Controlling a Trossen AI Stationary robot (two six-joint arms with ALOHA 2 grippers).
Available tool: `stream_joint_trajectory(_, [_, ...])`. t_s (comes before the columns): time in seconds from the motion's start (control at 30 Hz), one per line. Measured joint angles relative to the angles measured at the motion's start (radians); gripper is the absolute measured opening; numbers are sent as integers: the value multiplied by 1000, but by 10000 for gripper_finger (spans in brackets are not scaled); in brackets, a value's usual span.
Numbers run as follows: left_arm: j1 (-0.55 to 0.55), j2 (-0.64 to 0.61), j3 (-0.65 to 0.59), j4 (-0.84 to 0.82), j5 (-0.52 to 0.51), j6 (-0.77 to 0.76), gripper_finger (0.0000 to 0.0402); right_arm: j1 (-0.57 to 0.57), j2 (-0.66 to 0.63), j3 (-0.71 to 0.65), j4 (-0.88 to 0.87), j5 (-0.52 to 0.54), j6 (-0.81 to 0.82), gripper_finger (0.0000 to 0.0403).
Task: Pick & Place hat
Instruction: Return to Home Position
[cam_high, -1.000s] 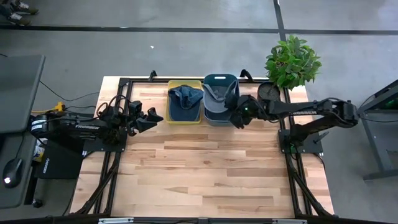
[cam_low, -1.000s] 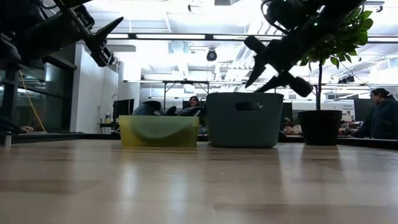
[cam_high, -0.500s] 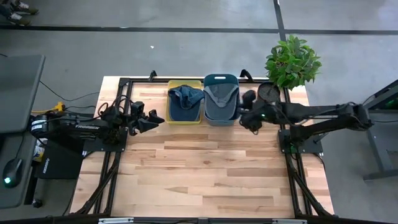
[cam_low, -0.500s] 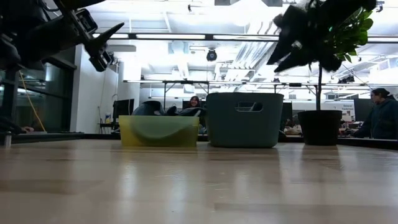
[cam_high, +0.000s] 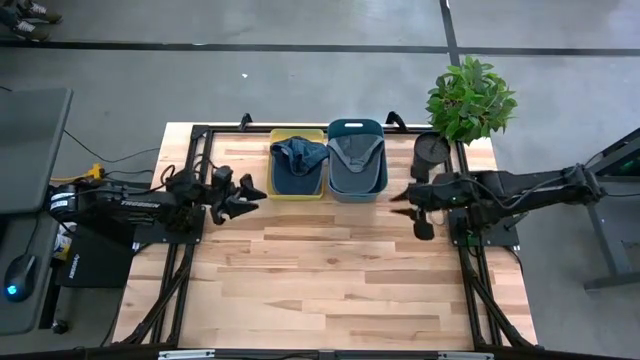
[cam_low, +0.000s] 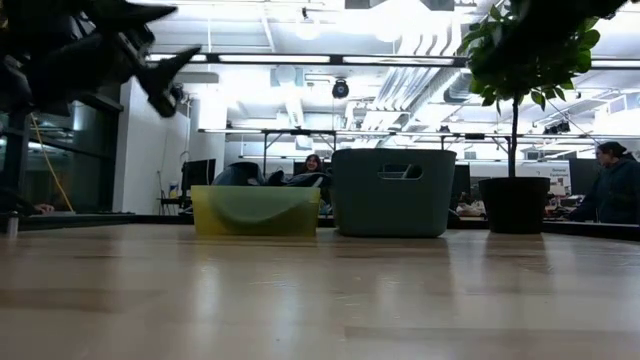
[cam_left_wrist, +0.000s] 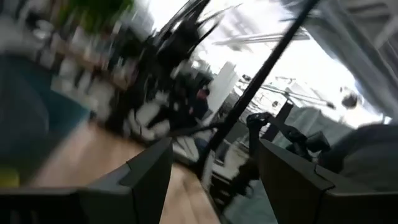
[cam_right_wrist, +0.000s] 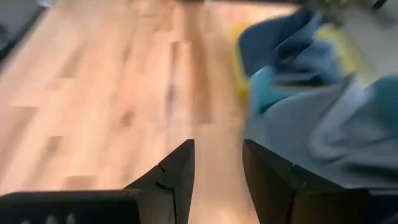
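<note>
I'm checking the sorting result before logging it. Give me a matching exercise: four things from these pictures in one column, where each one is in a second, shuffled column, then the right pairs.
1. blue cap
2. grey cap
3. potted plant
4. right hand

A. in the grey bin
B. open, over the bare table
C. in the yellow bin
D. at the table's corner, right of both bins

Pairs: 1-C, 2-A, 3-D, 4-B.
</note>
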Motion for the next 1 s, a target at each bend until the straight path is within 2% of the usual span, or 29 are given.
stream_joint_trajectory(0.1, [0,-1,-1,71,23,119,229,29,-39,-86,39,-47,123,129])
stream_joint_trajectory(0.2, [0,-2,-17,102,48,149,229,70,-117,-218,158,-54,243,129])
stream_joint_trajectory(0.37, [0,-1,-17,86,70,207,229,141,-287,-360,261,47,384,128])
stream_joint_trajectory(0.7, [1,-3,-19,92,46,271,229,191,-596,-441,229,251,359,128])
stream_joint_trajectory(1.0, [1,-3,-20,179,87,301,229,190,-720,-521,275,245,332,128])
